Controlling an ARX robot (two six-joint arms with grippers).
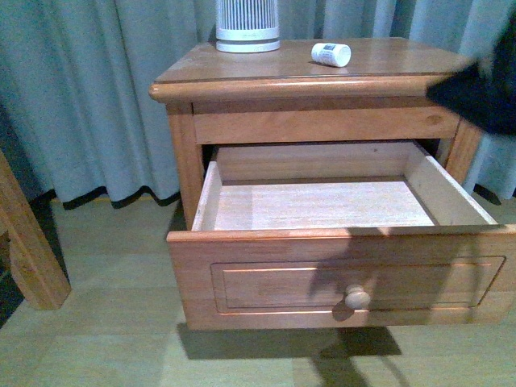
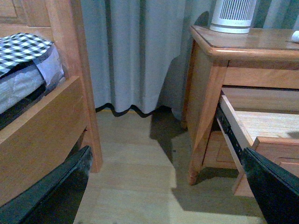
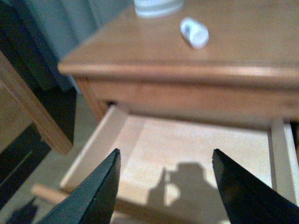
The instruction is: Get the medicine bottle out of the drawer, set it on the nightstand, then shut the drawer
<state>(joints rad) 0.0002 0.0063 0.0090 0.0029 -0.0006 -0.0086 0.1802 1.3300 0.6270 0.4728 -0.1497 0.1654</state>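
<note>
The medicine bottle (image 1: 330,54) lies on its side on top of the nightstand (image 1: 266,74), right of centre; it is also in the right wrist view (image 3: 195,32). The drawer (image 1: 282,235) is pulled far out and its pale inside shows nothing in it. Its round knob (image 1: 356,297) is on the front panel. My right gripper (image 3: 166,151) hangs open above the drawer (image 3: 105,140), nothing between its fingers; the arm is a dark blur (image 1: 477,93) at the nightstand's right. My left gripper (image 2: 166,151) is open, held high in front and to the left of the nightstand (image 2: 210,70).
A tall white ribbed device (image 1: 247,24) stands at the back of the nightstand top. A wooden bed frame (image 2: 70,70) with a checked cover (image 2: 23,49) is to the left, its leg (image 1: 28,250) on the floor. Grey curtains (image 1: 97,97) hang behind.
</note>
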